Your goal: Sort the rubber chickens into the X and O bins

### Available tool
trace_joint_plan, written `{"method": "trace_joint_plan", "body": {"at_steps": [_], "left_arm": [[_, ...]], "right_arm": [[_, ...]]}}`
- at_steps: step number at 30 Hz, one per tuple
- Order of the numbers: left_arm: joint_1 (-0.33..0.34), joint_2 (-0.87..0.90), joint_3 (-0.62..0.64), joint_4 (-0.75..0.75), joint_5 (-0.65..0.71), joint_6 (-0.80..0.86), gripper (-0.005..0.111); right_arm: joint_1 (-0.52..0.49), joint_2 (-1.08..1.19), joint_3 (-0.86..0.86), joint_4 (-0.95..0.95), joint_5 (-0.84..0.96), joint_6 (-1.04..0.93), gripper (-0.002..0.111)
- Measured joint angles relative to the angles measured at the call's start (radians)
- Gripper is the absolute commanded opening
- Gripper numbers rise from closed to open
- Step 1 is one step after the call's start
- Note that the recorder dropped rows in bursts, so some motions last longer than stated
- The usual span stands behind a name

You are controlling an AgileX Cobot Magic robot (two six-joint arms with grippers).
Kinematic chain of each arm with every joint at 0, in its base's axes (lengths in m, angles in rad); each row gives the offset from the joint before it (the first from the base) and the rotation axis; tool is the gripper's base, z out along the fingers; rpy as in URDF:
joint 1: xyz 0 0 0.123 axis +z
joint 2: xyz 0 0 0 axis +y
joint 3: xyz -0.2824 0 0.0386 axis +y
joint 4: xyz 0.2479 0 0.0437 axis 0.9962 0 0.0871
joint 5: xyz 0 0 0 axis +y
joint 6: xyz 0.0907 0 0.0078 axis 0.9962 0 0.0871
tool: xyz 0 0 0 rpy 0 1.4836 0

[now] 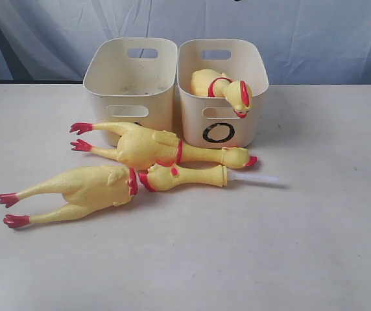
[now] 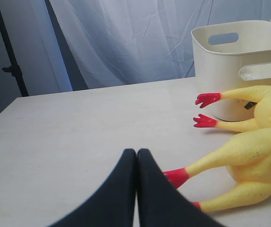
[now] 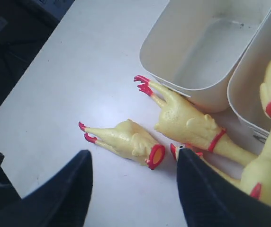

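One whole rubber chicken (image 1: pixel 150 148) lies across the front of the two cream bins. The right bin (image 1: pixel 250 110) bears a black O and holds another chicken (image 1: pixel 221 84), whose head hangs over the rim. The left bin (image 1: pixel 107 84) is empty, its mark hidden behind the lying chicken. Nearer the front lie a headless body piece (image 1: pixel 85 188) and its neck piece (image 1: pixel 189 176) with a white tube (image 1: pixel 257 177). My left gripper (image 2: pixel 136 152) is shut and empty, held well above the table. My right gripper (image 3: pixel 133 158) hangs part open, high above the table.
The pale table (image 1: pixel 315 246) stretches wide in front of and to the right of the chickens. A grey-blue cloth backdrop (image 1: pixel 302 32) hangs behind the bins. Neither arm shows in the exterior view.
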Motion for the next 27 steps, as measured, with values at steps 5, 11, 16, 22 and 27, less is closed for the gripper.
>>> {"method": "trace_joint_plan", "body": {"at_steps": [5,11,16,22,27], "left_arm": [[0.0,0.0,0.0,0.0,0.0,0.0,0.0],[0.0,0.0,0.0,0.0,0.0,0.0,0.0],[0.0,0.0,0.0,0.0,0.0,0.0,0.0],[0.0,0.0,0.0,0.0,0.0,0.0,0.0],[0.0,0.0,0.0,0.0,0.0,0.0,0.0]], "right_arm": [[0.075,-0.07,0.0,-0.149,0.002,-0.004,0.052],[0.154,-0.154,0.0,-0.258,0.003,0.079,0.052],[0.186,-0.238,0.0,-0.319,0.003,0.125,0.052],[0.191,-0.329,0.0,-0.414,0.004,0.18,0.051],[0.193,-0.397,0.054,-0.484,0.002,0.223,0.051]]}}
